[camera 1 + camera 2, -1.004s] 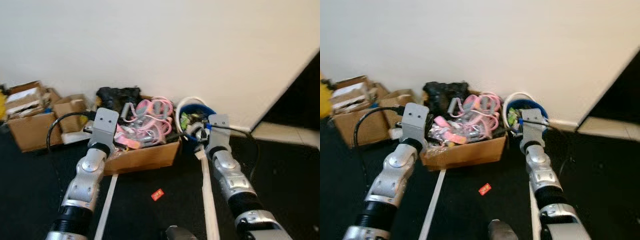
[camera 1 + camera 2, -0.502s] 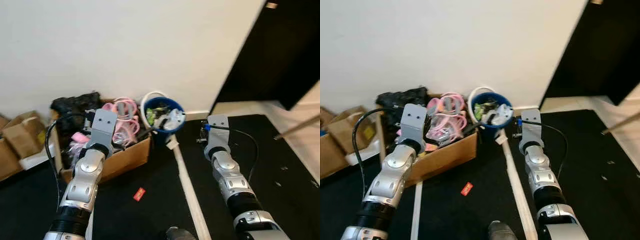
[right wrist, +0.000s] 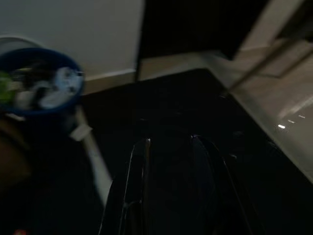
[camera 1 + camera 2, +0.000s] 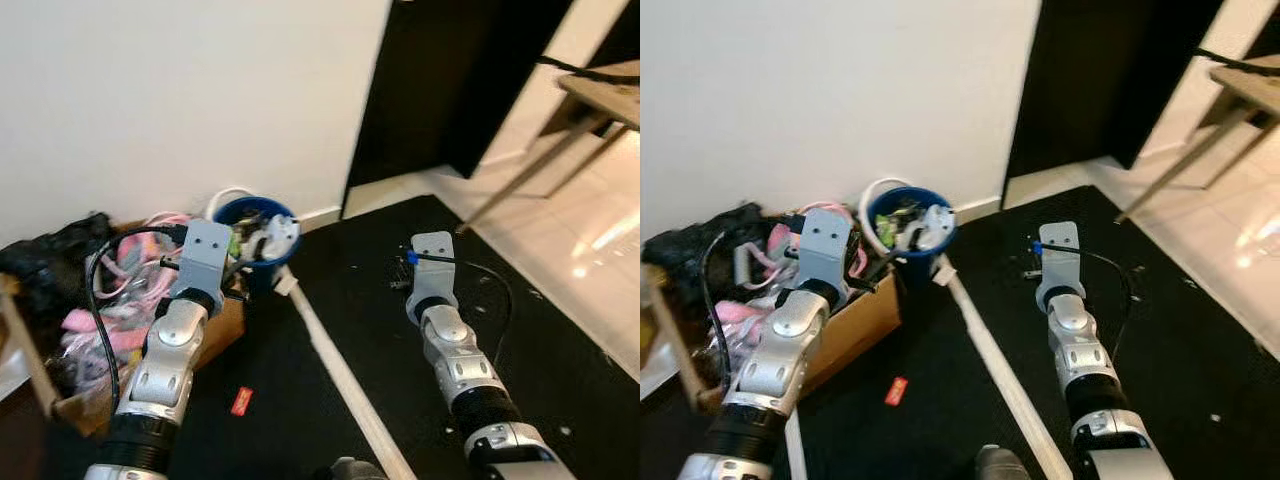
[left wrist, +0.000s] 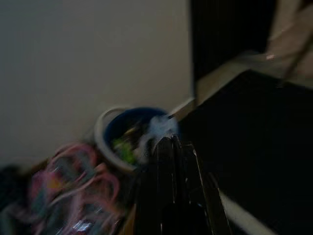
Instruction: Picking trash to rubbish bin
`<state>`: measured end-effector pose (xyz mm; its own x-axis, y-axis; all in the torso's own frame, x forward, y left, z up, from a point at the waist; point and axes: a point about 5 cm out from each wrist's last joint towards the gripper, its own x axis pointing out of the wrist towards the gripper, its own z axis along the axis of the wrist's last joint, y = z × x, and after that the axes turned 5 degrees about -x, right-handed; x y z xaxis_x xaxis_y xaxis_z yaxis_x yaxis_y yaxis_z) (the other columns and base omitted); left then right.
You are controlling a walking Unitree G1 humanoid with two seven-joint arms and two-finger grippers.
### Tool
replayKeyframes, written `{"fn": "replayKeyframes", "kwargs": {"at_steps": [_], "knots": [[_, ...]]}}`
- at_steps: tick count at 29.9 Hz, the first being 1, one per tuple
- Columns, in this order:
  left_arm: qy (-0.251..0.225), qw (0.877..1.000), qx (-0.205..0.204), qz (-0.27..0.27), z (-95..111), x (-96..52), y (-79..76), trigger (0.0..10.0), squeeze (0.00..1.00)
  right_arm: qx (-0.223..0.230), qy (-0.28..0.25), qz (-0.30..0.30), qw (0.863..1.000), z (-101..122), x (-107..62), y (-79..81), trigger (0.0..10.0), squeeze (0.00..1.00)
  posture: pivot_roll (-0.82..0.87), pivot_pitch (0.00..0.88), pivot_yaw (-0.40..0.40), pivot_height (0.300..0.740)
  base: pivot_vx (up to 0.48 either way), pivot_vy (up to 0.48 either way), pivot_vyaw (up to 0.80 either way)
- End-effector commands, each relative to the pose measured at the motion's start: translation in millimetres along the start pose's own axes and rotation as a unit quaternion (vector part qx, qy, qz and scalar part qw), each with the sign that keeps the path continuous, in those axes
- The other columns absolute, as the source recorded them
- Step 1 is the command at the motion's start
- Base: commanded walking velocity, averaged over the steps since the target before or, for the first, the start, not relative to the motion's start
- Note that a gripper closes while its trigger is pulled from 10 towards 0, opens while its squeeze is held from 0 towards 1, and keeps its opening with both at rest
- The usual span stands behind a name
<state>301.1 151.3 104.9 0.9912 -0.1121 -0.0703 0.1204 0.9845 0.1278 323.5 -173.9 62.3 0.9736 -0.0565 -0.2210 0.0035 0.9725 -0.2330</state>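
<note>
My left hand [image 5: 168, 147] is raised in front of me with its two black fingers pressed together and empty, pointing toward the blue rubbish bin [image 4: 255, 225]. My right hand [image 3: 168, 147] is also raised, over bare black floor [image 4: 400, 250]; its fingers stand slightly apart with nothing between them.

The bin sits against the white wall [image 4: 180, 100], just beside the corner of a cardboard box [image 4: 855, 320]. It is already heaped to the rim with crumpled white and green scraps. The box holds pink straps and cords [image 4: 100, 310], with a dark bundle [image 4: 45, 265] at its far end.

The loose trash is a small red wrapper [image 4: 241, 401] lying flat on the floor between my arms, near the box and well short of the bin. A white strip [image 4: 335, 370] runs across the floor from the bin's foot toward me.

I judge the wrapper to be very light, thin and limp, and probably slick. It offers no height to pinch from the sides. The best hold is likely across a short edge or a lifted corner, fingers coming almost straight down. A gentle squeeze should suffice; crushing it does no harm. Its lightness means it may cling to a finger on release over the bin.

A table leg [image 4: 520, 180] stands on the pale tiles [image 4: 590, 260] to my right.
</note>
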Motion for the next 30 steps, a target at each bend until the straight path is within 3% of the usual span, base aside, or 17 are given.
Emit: {"fn": "replayKeyframes", "kwargs": {"at_steps": [1, 30], "knots": [[0.002, 1.0, 0.001, -0.001, -2.8, -1.4, -1.6, 10.0, 0.0, -0.003, 0.006, 0.001, 1.0, -1.9, -0.2, 0.3, 10.0, 0.0, 0.04, 0.001, -0.041, 0.74, 0.0, 0.0, -0.8], [0.001, 1.0, -0.004, 0.003, -3.2, -0.9, -2.3, 10.0, 0.0, -0.011, 0.002, 0.003, 1.0, 0.7, 1.7, -0.7, 10.0, 0.0, 0.04, 0.006, -0.047, 0.74, 0.0, 0.0, -0.8]]}}
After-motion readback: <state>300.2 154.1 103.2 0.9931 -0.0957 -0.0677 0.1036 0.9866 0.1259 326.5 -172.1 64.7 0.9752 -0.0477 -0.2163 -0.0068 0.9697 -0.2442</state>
